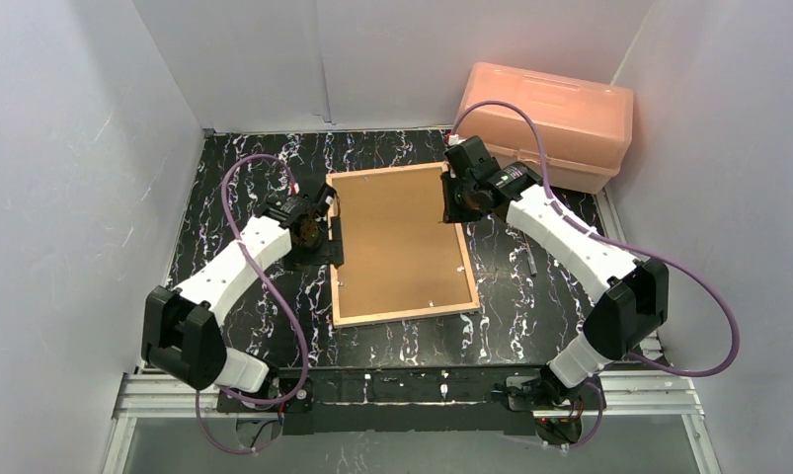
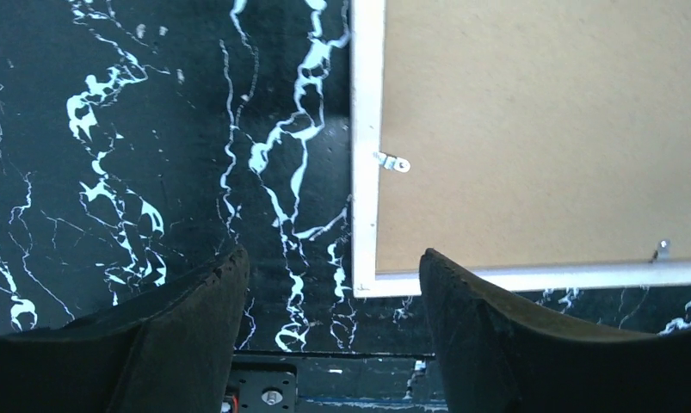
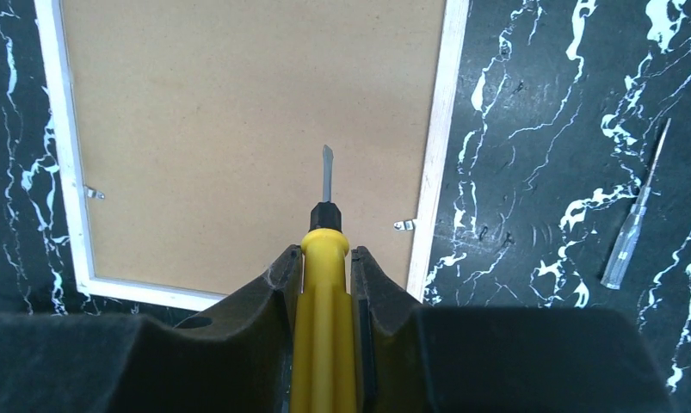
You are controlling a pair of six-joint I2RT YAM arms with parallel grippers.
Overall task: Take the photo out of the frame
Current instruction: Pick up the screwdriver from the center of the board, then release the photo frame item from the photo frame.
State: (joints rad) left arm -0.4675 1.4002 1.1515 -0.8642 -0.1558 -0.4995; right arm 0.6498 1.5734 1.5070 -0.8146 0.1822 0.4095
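- Frame (image 3: 434, 146), large, flat, rectangular, pale wood edges, lies back-up on the black marbled desk (image 3: 539, 103); a plain brown backing board (image 3: 238, 112) fills it.
- Right jaws clamp a yellow-handled screwdriver (image 3: 324, 335), blade over the board just ahead.
- Left jaws stand apart, the frame's corner just ahead between them.
- Slim clear-handled screwdriver (image 3: 632, 228) lies right of the right jaws.

Black counter (image 1: 402, 341) w/ white marble veins carries the frame (image 1: 402, 317) flat at approx. its centre, back side up (brown backing board (image 1: 397, 242) showing, small metal clips (image 2: 393, 163) at the edges). Pink plastic box (image 1: 548, 123) sits at the far right corner. A thin clear-handled screwdriver (image 3: 632, 225) lies on bare counter right of the frame, not touching it.
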